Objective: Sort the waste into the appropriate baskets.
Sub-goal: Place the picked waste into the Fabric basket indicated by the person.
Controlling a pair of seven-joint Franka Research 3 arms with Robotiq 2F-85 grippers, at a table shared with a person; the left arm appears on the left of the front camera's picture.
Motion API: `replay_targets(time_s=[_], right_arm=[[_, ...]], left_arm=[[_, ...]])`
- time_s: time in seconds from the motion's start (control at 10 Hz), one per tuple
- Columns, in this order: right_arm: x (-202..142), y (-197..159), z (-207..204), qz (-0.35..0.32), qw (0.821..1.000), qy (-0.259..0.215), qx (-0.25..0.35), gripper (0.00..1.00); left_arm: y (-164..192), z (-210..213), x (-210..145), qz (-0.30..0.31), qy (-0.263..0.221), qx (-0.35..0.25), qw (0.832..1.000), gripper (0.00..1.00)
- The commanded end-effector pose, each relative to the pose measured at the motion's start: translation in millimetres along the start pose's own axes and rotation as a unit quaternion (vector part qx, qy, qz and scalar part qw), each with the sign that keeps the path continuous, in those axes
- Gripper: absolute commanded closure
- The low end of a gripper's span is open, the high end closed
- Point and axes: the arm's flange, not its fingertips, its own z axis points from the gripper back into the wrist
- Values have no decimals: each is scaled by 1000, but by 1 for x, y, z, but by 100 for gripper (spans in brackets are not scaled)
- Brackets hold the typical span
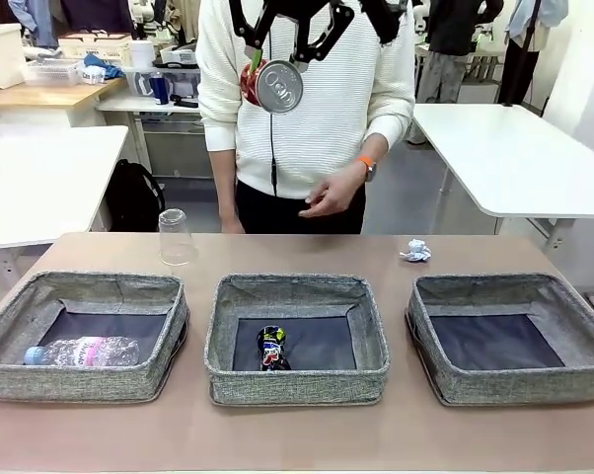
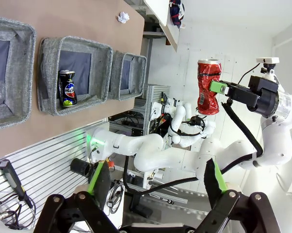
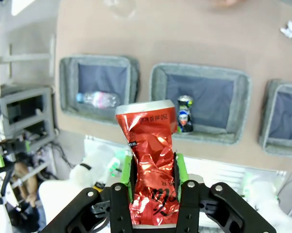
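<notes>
Clamping crushed red can in right gripper, green pads pressed on both dented sides; held high off table, at 12 o'clock in front view. Holding left gripper with fingers spread wide apart, nothing between. Locating remaining waste: crushed dark can inside middle basket; clear plastic bottle lying inside left basket; clear plastic cup standing at 1 o'clock of left basket; crumpled white paper ball at 11 o'clock of right basket.
</notes>
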Motion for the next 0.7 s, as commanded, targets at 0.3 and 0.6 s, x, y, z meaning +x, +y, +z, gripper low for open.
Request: replay_targets(time_s=[0.3, 0.6], right_arm=[[0, 1, 2, -2, 1000, -11, 0, 61], [0, 1, 2, -2, 1000, -11, 0, 61]], left_arm=[[0, 3, -2, -9, 3, 3, 1000, 0], [0, 3, -2, -9, 3, 3, 1000, 0]])
